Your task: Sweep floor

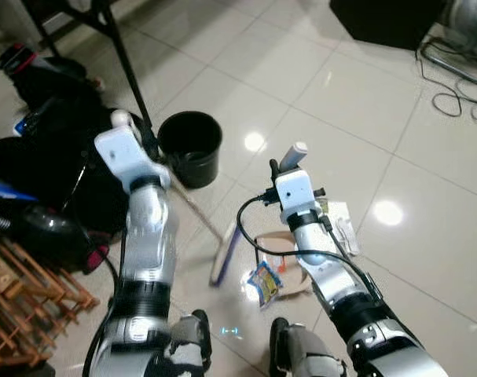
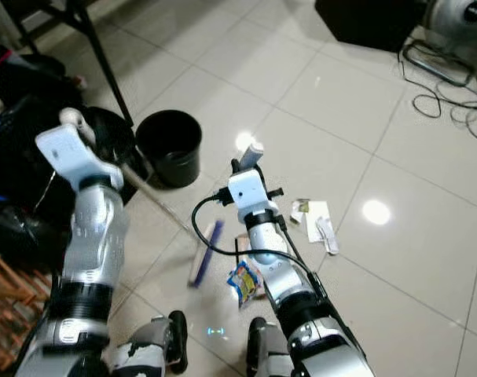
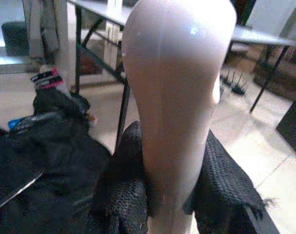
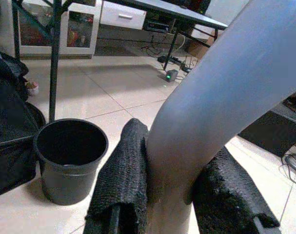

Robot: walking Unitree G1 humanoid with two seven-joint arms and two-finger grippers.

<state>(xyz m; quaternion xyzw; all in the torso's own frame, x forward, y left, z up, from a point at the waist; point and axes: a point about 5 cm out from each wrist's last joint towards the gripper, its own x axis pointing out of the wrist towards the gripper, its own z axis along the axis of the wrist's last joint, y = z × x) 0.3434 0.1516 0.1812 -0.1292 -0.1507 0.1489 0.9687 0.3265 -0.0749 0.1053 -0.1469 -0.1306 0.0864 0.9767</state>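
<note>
1. The floor (image 1: 356,94) is glossy cream tile with thin grout lines, and ceiling lights glare off it in 3 bright spots.
2. A black table leg (image 1: 128,67) slants down at the upper left; dark bags (image 1: 49,157) are heaped to the robot's left, with a wooden rack (image 1: 22,294) in the lower left corner.
3. Cables (image 1: 450,82) loop over the tiles at the upper right, next to a dark box cut off by the frame edge.
4. The left gripper (image 3: 169,195) is clenched on the rounded pale top of the broom handle (image 3: 179,92), its black fingers (image 3: 123,190) pressed against both sides.
5. From that gripper the thin handle runs down to the broom head (image 1: 225,253), which rests on the floor just in front of the robot; the bristles are blurred.
6. The right gripper (image 4: 169,190) is clamped on a grey-white dustpan handle (image 4: 226,102); the right arm covers most of the tan dustpan (image 1: 289,247), so its tray is hard to make out.
7. A blue and yellow wrapper (image 1: 263,283) lies by the dustpan, and white paper scraps (image 1: 340,224) lie just to the right of the arm.
8. A black bucket (image 1: 189,147) stands upright beyond the broom, near the table leg; its inside is too dark to tell if it holds anything.
</note>
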